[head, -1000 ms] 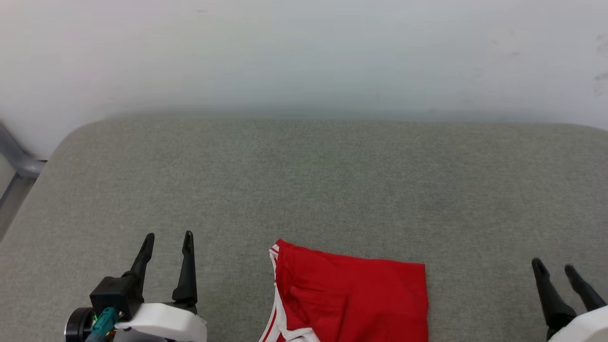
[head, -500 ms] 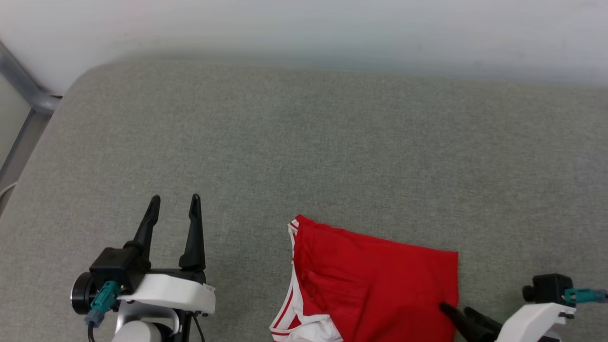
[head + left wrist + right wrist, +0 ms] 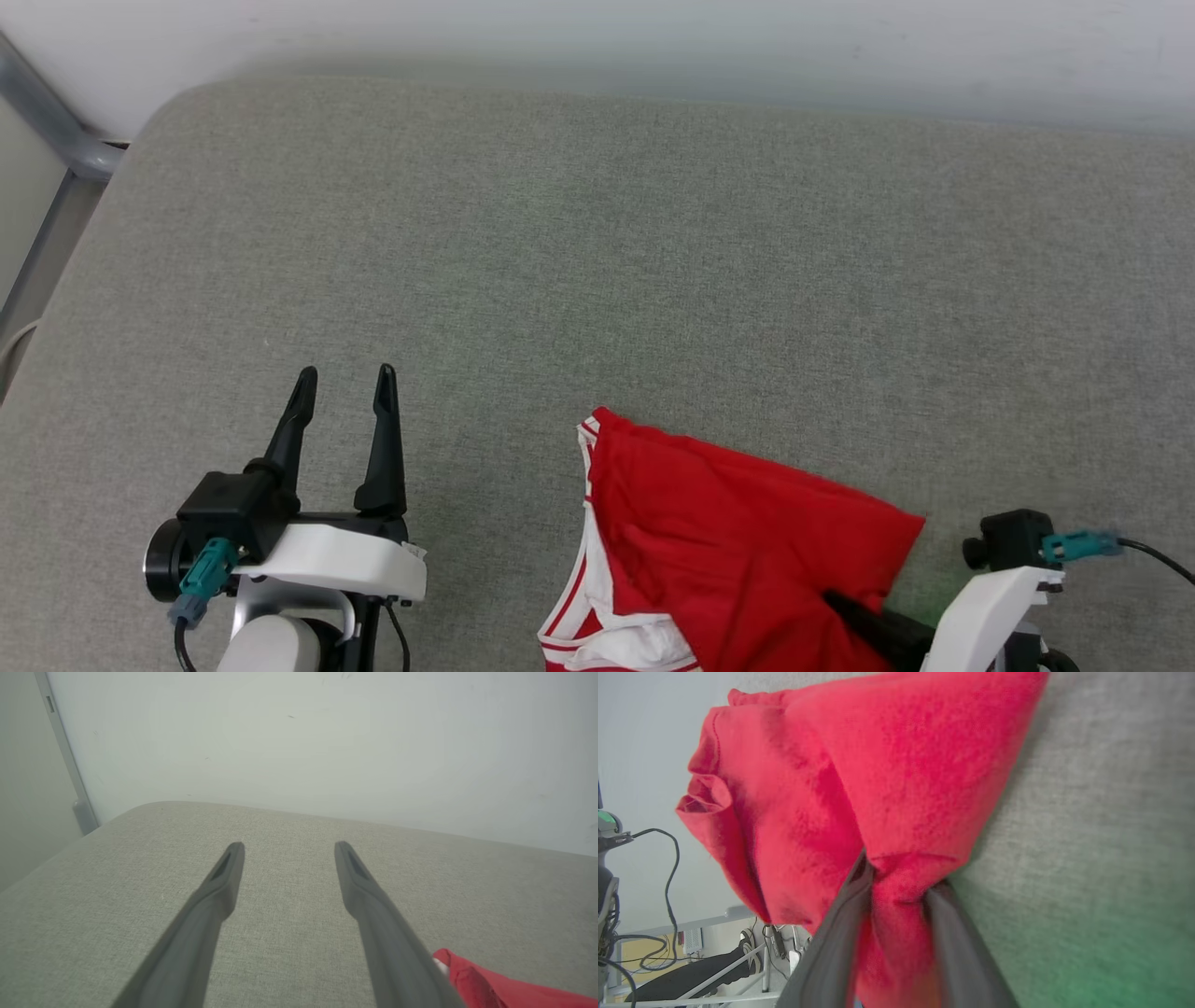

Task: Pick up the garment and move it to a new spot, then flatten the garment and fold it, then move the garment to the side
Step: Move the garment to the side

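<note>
Garment (image 3: 728, 532) pinched at right edge by right claw (image 3: 901, 884); bulk lies leftward, toward spread, empty left claw (image 3: 345, 371).

Garment (image 3: 738, 523) lower part cut by bottom edge; right gripper (image 3: 900, 882) fingertips buried in bunched fabric.

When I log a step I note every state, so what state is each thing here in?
garment: rumpled on the cushion, with its right edge bunched between the fingers of the right claw.
right claw: shut on the garment.
left claw: open and holding nothing, apart from the garment.
cushion: grey and flat, bearing the garment near its front edge.
</note>
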Motion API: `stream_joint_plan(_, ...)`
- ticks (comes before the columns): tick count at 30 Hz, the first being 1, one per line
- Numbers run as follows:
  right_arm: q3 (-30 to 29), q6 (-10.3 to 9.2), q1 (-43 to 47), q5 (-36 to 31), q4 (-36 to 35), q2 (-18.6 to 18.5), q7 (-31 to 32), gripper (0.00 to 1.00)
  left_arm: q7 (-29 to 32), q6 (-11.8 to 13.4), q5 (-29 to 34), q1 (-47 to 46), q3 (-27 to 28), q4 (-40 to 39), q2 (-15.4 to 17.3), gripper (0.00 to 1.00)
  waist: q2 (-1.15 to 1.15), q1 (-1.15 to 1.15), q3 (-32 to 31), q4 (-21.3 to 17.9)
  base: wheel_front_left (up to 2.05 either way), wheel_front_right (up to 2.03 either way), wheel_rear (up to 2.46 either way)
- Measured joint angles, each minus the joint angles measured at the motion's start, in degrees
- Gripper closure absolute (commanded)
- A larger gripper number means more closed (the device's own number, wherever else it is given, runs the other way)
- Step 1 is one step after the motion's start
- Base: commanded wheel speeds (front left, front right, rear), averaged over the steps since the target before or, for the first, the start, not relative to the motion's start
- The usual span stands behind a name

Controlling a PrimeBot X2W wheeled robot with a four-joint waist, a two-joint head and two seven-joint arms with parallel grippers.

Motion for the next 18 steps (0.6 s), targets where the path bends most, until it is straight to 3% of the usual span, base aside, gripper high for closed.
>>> stream_joint_plan(11,3.77,-0.02,-1.57,-3.28,-1.63,-4.74,-3.18,1.00,0.00,-1.24,1.93,1.46,1.79,1.35,-0.91,0.00,0.00,0.00,-4.06,-1.68,0.00,0.00,0.00)
stream_joint_plan(18,6.01,-0.03,-4.38,-7.20,-7.19,-10.80,-1.03,1.00,-0.07,-1.59,2.44,3.78,2.27,0.36,-1.72,0.00,0.00,-0.01,-6.18,-7.46,0.00,0.00,0.00)
